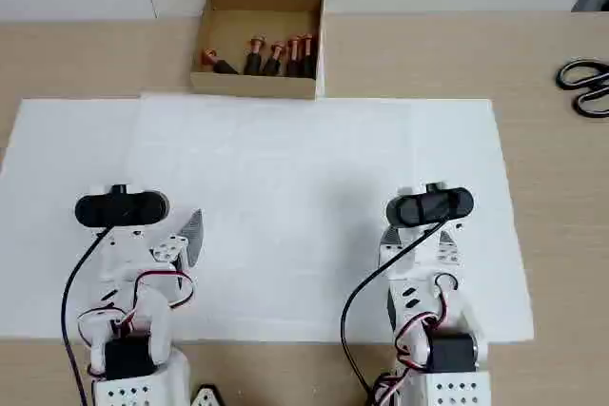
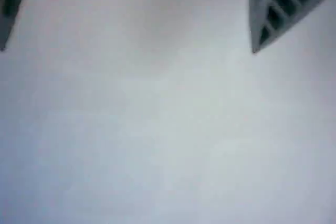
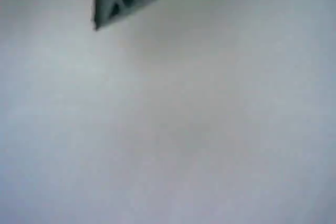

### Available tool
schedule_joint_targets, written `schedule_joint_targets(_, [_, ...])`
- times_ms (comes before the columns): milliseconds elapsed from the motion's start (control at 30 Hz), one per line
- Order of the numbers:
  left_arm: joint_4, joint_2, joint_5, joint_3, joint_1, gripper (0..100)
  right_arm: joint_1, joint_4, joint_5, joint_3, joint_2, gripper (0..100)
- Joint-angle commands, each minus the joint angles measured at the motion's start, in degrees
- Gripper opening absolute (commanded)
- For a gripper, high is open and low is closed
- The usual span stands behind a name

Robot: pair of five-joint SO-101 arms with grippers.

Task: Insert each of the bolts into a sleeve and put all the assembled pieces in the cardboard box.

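The cardboard box [image 1: 262, 42] stands at the far edge of the white sheet. In it lie several assembled pieces [image 1: 271, 56], copper-headed bolts in black sleeves, side by side along its near wall. My left gripper [image 1: 169, 237] hangs low over the near left of the sheet, pulled back close to its base. In the left wrist view it [image 2: 128, 50] is open, its fingers [image 2: 283, 9] far apart with only bare white sheet between them. My right gripper [image 1: 428, 225] sits under its wrist camera at the near right, just above the sheet and far from the box.
A white paper sheet [image 1: 304, 197] covers the middle of the wooden table [image 1: 86, 54]. Black-handled scissors [image 1: 585, 86] lie at the far right edge. Cables run down along both arm bases at the table's near edge.
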Motion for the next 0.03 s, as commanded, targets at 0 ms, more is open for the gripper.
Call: schedule_joint_targets(0, [0.18,-0.79,-0.18,-0.22,-0.18,28,0.22,0.31,0.35,0.44,-0.84,20.2])
